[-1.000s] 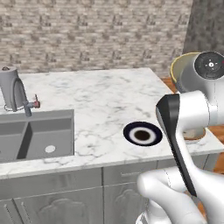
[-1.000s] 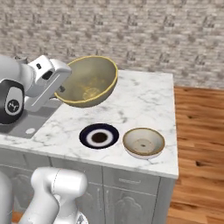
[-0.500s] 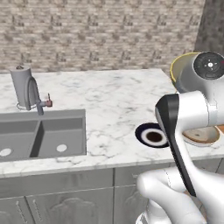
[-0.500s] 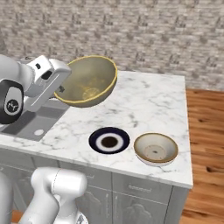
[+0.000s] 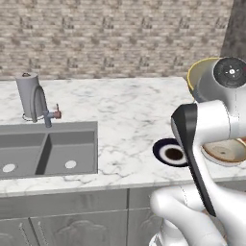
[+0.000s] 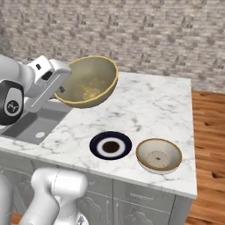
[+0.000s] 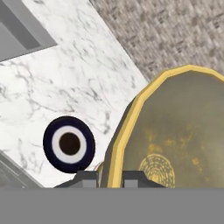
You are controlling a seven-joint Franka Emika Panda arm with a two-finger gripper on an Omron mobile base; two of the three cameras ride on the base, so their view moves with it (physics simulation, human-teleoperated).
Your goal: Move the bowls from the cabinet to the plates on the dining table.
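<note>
The pincer [image 7: 110, 177] is clamped on the rim of a tan bowl [image 6: 88, 82], one finger inside the wall and one outside, and holds it tilted in the air above the marble worktop [image 6: 149, 105], its cream inside facing out toward the right base view. In the left base view that held bowl [image 5: 202, 79] is mostly covered by the arm's round dark-capped joint, so only a yellowish arc of its rim shows.

On the worktop near the front edge lies a black plate [image 6: 110, 145] with a white ring and a dark centre, with nothing on it. Just beside it, toward the worktop's end, a second bowl [image 6: 158, 155] sits on what seems to be the pale plate; the plate itself is hard to tell apart from the bowl's rim. From the left base view the arm's dark forearm link crosses in front of the black plate [image 5: 169, 152] and cuts off part of the second bowl [image 5: 226, 151].

Further along, a grey double sink [image 5: 45, 153] is let into the worktop, with a grey faucet [image 5: 36, 102] standing behind it. A stone-patterned wall [image 6: 145, 30] runs behind, and wooden floor [image 6: 211, 145] shows past the worktop's end. In the hand view the held bowl [image 7: 175, 135] hides much of the worktop, and the black plate [image 7: 68, 144] shows to the left of it.
</note>
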